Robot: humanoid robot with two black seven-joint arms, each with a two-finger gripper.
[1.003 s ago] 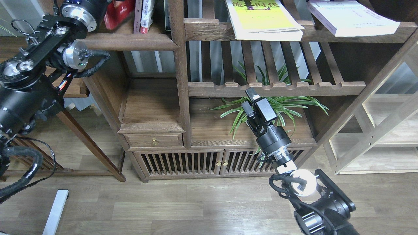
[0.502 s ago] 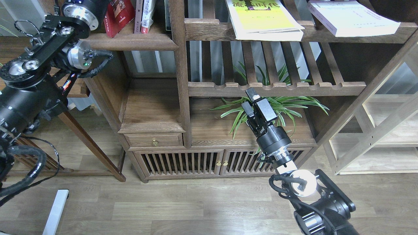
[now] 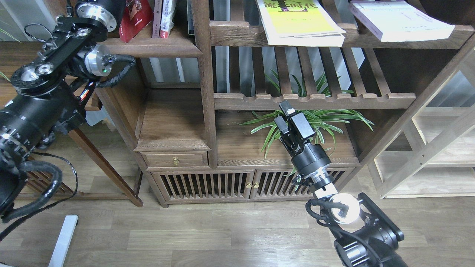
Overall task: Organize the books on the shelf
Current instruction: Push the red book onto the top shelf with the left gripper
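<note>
At upper left of the frame, a red book [image 3: 134,16] was seen tilted on the dark shelf [image 3: 148,47], beside upright books [image 3: 163,18]. The left arm was reaching up there, its gripper cut off by the top edge; grip state couldn't be told. Step judged: standing the red book up. Next move prob. needs a careful push upright w/o toppling neighbours. A yellow book [image 3: 297,22] and a white book [image 3: 400,20] lay flat at top right on a slatted rack [image 3: 315,100]. The right gripper [image 3: 286,115] hung mid-frame, fingers nearly closed, holding nothing, near a plant [image 3: 315,122]. Wood floor [image 3: 207,233] below.
</note>
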